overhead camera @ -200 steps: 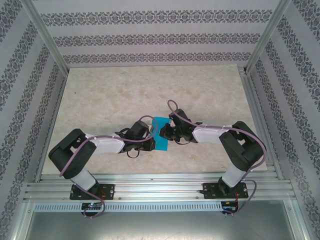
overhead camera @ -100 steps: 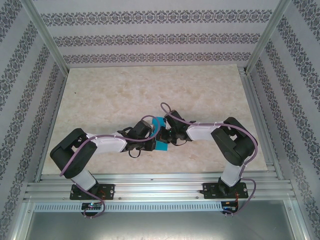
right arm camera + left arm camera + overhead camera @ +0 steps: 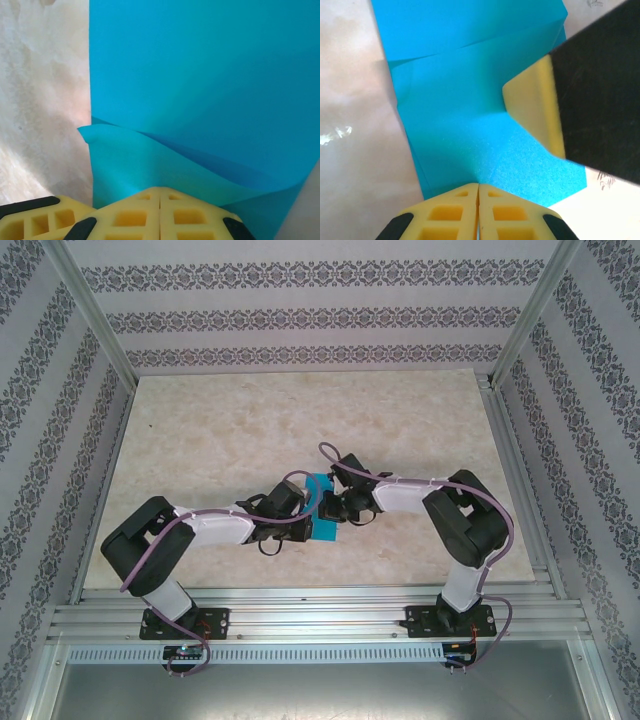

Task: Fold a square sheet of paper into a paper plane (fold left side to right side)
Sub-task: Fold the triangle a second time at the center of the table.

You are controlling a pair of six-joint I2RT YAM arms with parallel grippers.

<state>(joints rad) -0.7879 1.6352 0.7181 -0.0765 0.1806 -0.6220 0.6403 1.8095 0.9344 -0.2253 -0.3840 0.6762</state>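
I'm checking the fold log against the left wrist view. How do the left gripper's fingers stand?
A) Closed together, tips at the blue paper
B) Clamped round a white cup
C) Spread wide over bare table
A: the left gripper has its yellow fingers pressed together with no gap, and their tips meet the near part of the square sheet of paper.

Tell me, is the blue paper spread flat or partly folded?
Partly folded. The paper has one layer curling up over another, and the left wrist view shows crease lines.
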